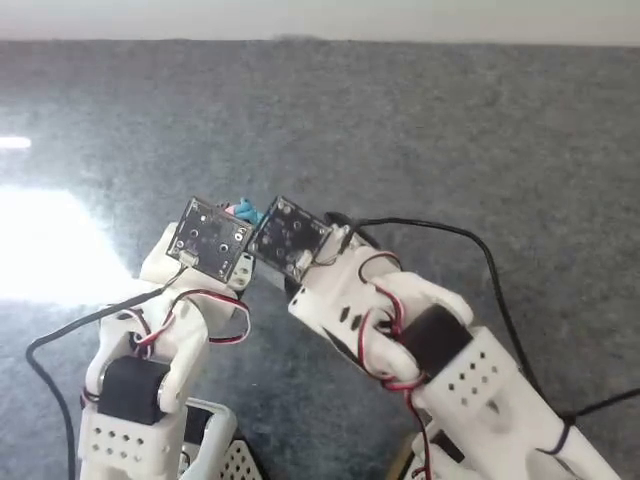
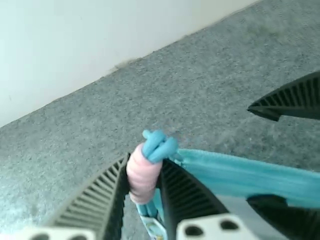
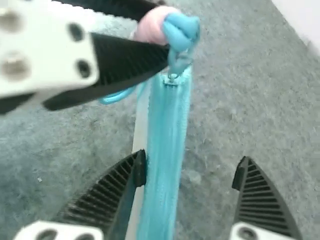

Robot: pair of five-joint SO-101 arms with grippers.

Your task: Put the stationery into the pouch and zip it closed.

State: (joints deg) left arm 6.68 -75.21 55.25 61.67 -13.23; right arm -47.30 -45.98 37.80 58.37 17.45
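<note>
The pouch shows as a teal zip band (image 3: pixel 167 150) running across the grey table, with its slider (image 3: pixel 173 76) at the end near the pull. The pull is a pink bead (image 2: pixel 142 175) with a blue knotted cord (image 2: pixel 159 145). My left gripper (image 2: pixel 145 167) is shut on that pink bead; it is seen again as the left gripper (image 3: pixel 150 30) in the right wrist view. My right gripper (image 3: pixel 192 160) is open, one finger (image 3: pixel 107 195) touching the zip band and the other apart from it. From above, the bead and cord (image 1: pixel 243 211) peek out between the two wrists.
Grey carpet-like table surface (image 1: pixel 450 130) stretches all round, with a white wall (image 2: pixel 75 40) beyond its far edge. Black cables (image 1: pixel 480 250) trail from the right arm (image 1: pixel 420 340) and the left arm (image 1: pixel 160 330). A bright glare patch (image 1: pixel 45 245) lies at the left.
</note>
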